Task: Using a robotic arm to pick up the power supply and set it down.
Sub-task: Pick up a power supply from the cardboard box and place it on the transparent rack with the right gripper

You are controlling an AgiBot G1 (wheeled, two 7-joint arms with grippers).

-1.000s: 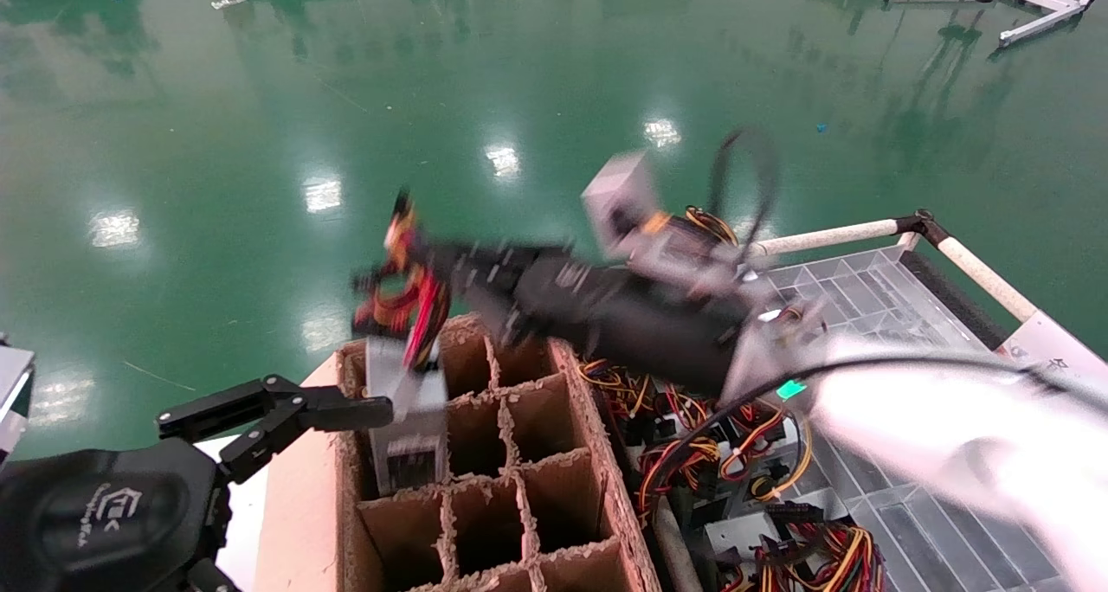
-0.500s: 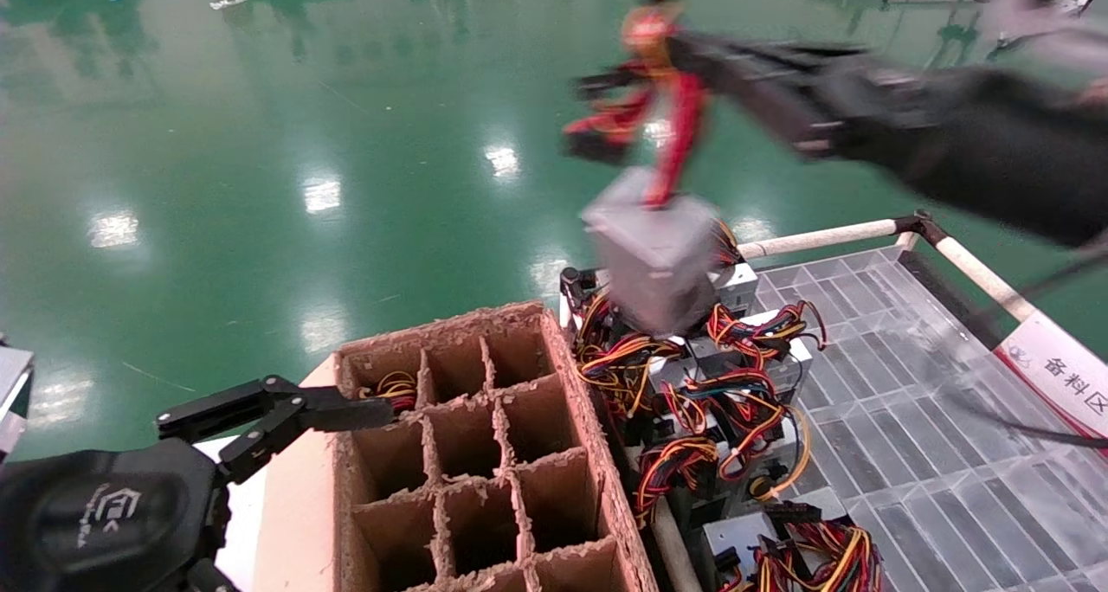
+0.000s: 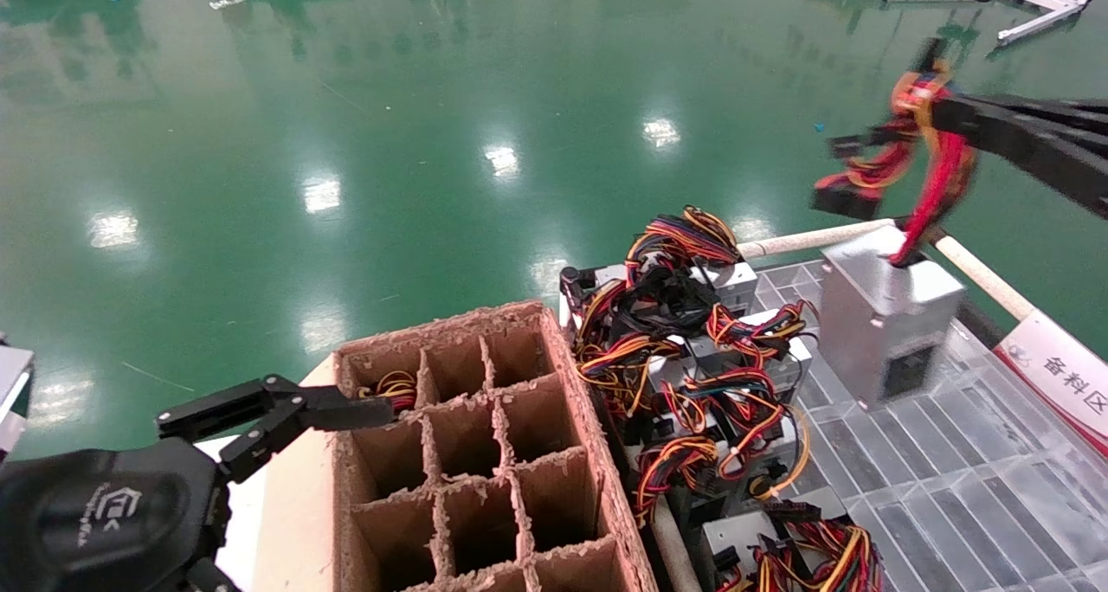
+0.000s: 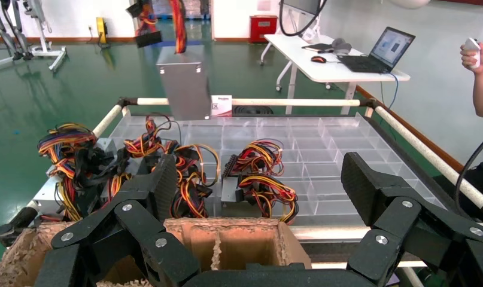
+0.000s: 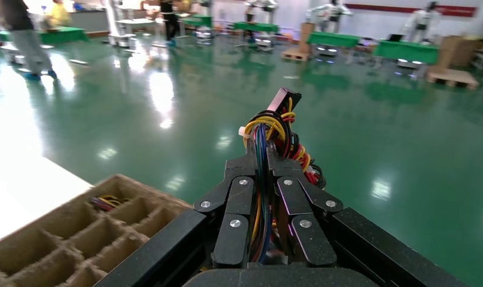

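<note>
The power supply [image 3: 883, 315], a silver-grey metal box with a black socket on its front, hangs by its red and yellow cables [image 3: 939, 164] just above the clear tray at the right. My right gripper [image 3: 948, 116] reaches in from the right edge and is shut on that cable bundle [image 5: 264, 149]; the box itself is out of sight in the right wrist view. In the left wrist view the box [image 4: 184, 84] dangles at the tray's far side. My left gripper [image 4: 260, 188] is parked open at the cardboard box's left side, by its far-left cell, with its fingers [image 3: 346, 412] holding nothing.
A brown cardboard grid box [image 3: 485, 453] stands in front, with cables [image 3: 394, 389] in its far-left cell. Several other supplies with tangled wires [image 3: 692, 376] crowd the left of the clear compartment tray [image 3: 943, 497]. A white rail [image 3: 814, 239] and a labelled sign [image 3: 1056, 376] border it.
The right arm swung the power supply from over the cardboard box up and to the right, over the clear tray. The left arm stayed still.
</note>
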